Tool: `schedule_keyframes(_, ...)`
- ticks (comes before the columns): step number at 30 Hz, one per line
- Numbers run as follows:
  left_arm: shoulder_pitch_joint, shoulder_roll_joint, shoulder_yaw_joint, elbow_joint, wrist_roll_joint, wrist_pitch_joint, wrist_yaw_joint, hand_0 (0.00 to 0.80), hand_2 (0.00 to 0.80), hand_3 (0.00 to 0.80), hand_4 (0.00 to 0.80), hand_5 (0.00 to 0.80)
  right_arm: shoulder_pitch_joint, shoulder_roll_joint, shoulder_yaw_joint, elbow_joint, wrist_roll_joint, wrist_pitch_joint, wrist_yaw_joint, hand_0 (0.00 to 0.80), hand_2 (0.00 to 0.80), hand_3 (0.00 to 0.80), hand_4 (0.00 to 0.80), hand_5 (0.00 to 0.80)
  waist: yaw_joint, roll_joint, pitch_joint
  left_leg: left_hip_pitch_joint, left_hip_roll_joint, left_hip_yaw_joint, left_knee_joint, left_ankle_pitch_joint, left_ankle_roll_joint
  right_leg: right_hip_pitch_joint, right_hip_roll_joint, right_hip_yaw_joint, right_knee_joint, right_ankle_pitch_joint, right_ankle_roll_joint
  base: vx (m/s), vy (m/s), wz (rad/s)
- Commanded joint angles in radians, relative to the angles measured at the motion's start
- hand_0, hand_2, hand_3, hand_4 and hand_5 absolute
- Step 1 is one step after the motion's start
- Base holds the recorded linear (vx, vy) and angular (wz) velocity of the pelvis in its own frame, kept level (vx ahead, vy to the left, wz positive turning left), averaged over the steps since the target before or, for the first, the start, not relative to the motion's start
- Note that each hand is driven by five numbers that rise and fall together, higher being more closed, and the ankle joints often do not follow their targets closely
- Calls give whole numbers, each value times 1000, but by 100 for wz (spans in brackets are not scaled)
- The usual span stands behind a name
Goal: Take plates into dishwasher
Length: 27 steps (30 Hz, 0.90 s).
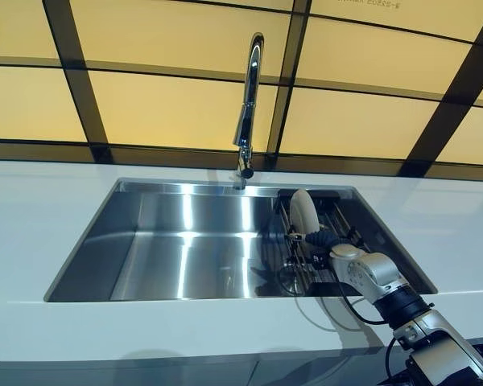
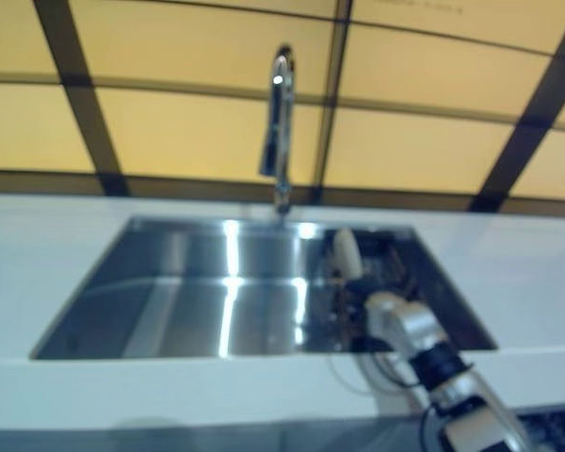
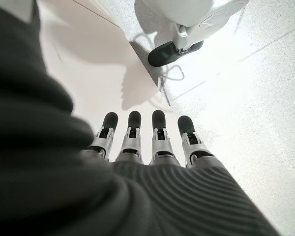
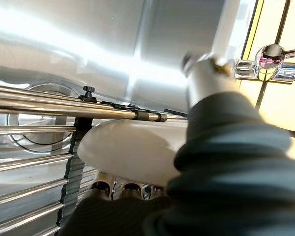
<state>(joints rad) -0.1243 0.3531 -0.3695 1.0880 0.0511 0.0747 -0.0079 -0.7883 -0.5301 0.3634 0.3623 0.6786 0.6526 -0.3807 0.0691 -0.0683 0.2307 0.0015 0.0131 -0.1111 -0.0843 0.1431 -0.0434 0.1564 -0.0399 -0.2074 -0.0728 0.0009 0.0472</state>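
A white plate [image 1: 303, 211] stands upright in a metal dish rack [image 1: 338, 221] at the right end of the steel sink [image 1: 185, 241]. My right hand [image 1: 318, 240] reaches into the sink and is at the plate's lower edge. In the right wrist view the plate [image 4: 132, 152] lies right against my fingers [image 4: 124, 188], whose tips are hidden behind it, and my thumb stands clear of it. My left hand [image 3: 147, 142] shows only in its wrist view, hanging by a white cabinet front with its fingers straight and empty.
A tall chrome tap [image 1: 248, 104] stands behind the sink, over its middle. A white counter [image 1: 32, 217] surrounds the sink. The rack's bars [image 4: 34, 132] run close beside my right hand. Yellow panels with dark frames form the back wall.
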Motion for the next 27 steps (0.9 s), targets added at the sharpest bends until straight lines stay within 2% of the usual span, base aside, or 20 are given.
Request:
schedule_keyframes(1,-43,2,-31,35,-32,-15,3,0,0,0,0,0,-99,-27,-9,12,-21,-61,11,505,505,505,505,505,24,-1,-20,56,-73,91,45,-159,71,-114,12,21,192,-70,7,0,0,0)
schedule_keyframes(2,-43,3,-31,36,-32,-17,2,0,0,0,0,0,-101,-27,-8,16,-26,-65,14,533,533,533,533,533,25,0,-20,55,-73,91,46,-160,71,-115,11,21,194,-70,8,0,0,0)
schedule_keyframes(3,-43,4,-30,35,-33,-19,0,0,0,0,0,0,-103,-27,-7,18,-28,-66,16,646,646,646,646,646,25,1,-19,55,-73,91,47,-160,72,-117,11,21,196,-71,7,0,0,0)
schedule_keyframes(4,-43,4,-30,34,-33,-18,1,0,0,0,0,0,-104,-28,-7,17,-29,-67,16,662,662,662,662,662,25,1,-18,54,-74,91,48,-160,72,-117,11,21,196,-71,7,0,0,0)
schedule_keyframes(5,-42,5,-29,31,-33,-17,-1,0,0,0,0,0,-103,-28,-6,16,-35,-69,18,747,747,747,747,747,25,2,-18,53,-74,91,50,-160,72,-117,10,21,196,-70,7,0,0,0)
schedule_keyframes(6,-42,5,-30,31,-33,-17,-1,0,0,0,0,0,-103,-28,-6,16,-36,-70,19,756,756,756,756,756,25,2,-17,53,-75,91,50,-160,72,-117,10,21,196,-70,7,0,0,0)
schedule_keyframes(7,-41,4,-30,28,-32,-15,1,0,0,0,0,0,-103,-28,-8,14,-43,-70,20,800,800,800,800,800,25,3,-16,53,-75,91,51,-161,72,-117,9,21,195,-71,7,0,0,0)
schedule_keyframes(23,-39,4,-30,21,-28,-14,1,0,0,0,0,0,-99,-62,-27,21,-97,-104,24,800,800,800,800,800,25,1,-13,52,-74,94,50,-160,72,-114,11,20,188,-66,8,0,0,0)
schedule_keyframes(27,-37,10,-28,22,-29,-16,-3,0,0,0,0,0,-111,-95,-41,33,-142,-118,39,800,800,800,800,800,25,0,-14,53,-72,93,49,-160,72,-115,10,17,194,-68,10,0,0,0)
